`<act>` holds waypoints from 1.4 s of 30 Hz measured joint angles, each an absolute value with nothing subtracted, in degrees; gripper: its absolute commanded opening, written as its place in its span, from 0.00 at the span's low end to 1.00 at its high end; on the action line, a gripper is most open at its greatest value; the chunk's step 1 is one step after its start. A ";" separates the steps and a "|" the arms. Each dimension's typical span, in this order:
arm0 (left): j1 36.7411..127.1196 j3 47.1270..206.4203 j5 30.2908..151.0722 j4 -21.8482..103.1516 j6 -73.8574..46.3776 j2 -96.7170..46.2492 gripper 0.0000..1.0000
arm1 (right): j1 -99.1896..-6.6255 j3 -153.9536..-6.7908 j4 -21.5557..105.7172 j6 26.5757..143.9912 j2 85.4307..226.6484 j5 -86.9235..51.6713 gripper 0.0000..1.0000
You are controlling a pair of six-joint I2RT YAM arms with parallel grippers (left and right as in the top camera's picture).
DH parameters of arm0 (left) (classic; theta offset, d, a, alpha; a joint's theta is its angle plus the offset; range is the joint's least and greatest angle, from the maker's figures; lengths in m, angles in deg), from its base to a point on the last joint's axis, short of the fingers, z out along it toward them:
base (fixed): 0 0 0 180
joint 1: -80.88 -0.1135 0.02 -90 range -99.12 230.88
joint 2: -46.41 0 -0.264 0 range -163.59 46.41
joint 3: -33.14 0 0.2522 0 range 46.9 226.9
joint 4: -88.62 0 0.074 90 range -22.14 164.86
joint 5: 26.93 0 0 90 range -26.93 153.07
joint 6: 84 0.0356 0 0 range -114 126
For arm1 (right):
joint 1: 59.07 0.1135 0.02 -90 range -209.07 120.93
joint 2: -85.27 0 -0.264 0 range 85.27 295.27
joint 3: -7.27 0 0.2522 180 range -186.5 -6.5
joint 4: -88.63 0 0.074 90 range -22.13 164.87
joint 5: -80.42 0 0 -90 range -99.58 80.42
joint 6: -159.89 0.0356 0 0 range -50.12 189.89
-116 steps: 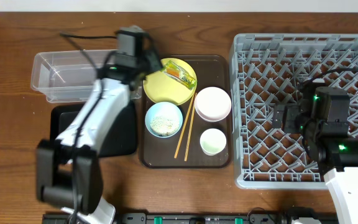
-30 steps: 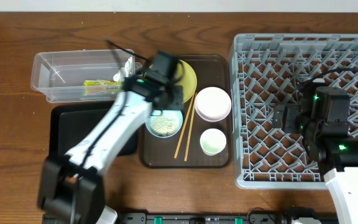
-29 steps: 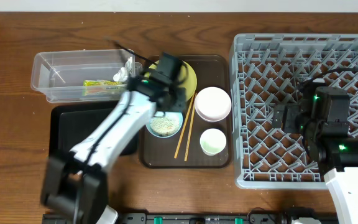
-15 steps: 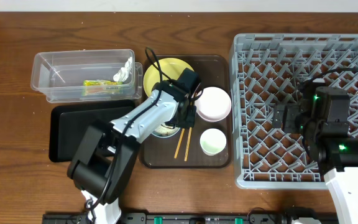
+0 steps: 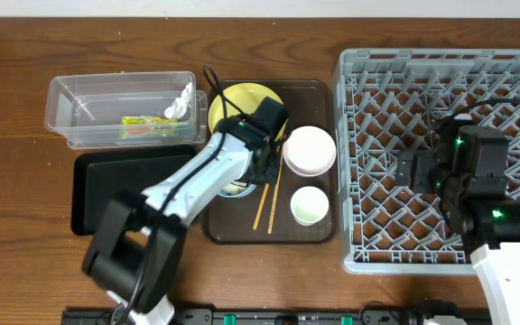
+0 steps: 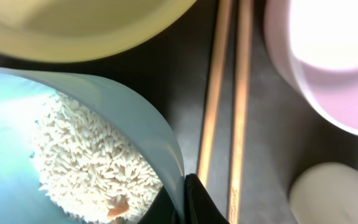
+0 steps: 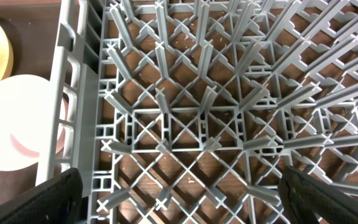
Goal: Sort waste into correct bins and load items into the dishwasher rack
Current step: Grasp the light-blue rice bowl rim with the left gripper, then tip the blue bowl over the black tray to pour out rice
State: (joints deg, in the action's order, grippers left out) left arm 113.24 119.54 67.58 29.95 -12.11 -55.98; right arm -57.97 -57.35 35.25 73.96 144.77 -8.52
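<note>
Left of the brown tray [image 5: 233, 227], off its far corner, the clear tub [image 5: 61, 113] holds the snack wrapper [image 5: 143, 121] and the tissue [image 5: 181, 101]. The black tray [image 5: 125, 190] lies just beside the brown tray's left edge.

On the brown tray's left half, my left gripper [image 6: 180, 202] is clenched on the rim of the blue bowl [image 6: 129, 112], with the rice [image 6: 86, 155] heaped close to the pinch. The yellow plate [image 6: 73, 31] sits just beyond the bowl and the chopsticks [image 6: 229, 93] just beside the outer finger. The white bowl [image 5: 309, 150] and the cup [image 5: 309, 205] are on the tray's right half.

I judge the step in hand is lifting the bowl to dump the rice, likely into the black tray. A one-sided rim pinch will let the bowl sag, so I would raise it slowly and straight up. I would check the outer finger does not drag the chopsticks, carry the bowl level, and tip it only once well inside the bin.

Right of the brown tray, my right gripper [image 7: 182, 196] hangs wide open, holding nothing, over the dishwasher rack [image 5: 350, 181].
</note>
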 measured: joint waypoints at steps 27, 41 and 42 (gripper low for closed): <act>63.25 106.01 119.88 22.17 18.58 -42.66 0.06 | -57.97 -57.35 35.25 73.96 144.77 -8.52 0.99; 46.62 100.59 145.28 22.81 23.49 -51.91 0.06 | -57.97 -57.35 35.23 73.96 144.77 -8.52 0.99; 46.23 100.59 146.00 22.78 22.51 -52.54 0.06 | -57.97 -57.35 35.25 73.96 144.77 -8.52 0.99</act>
State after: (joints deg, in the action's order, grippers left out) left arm 46.23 100.59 146.00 22.78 22.51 -52.54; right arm -57.97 -57.35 35.25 73.96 144.77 -8.52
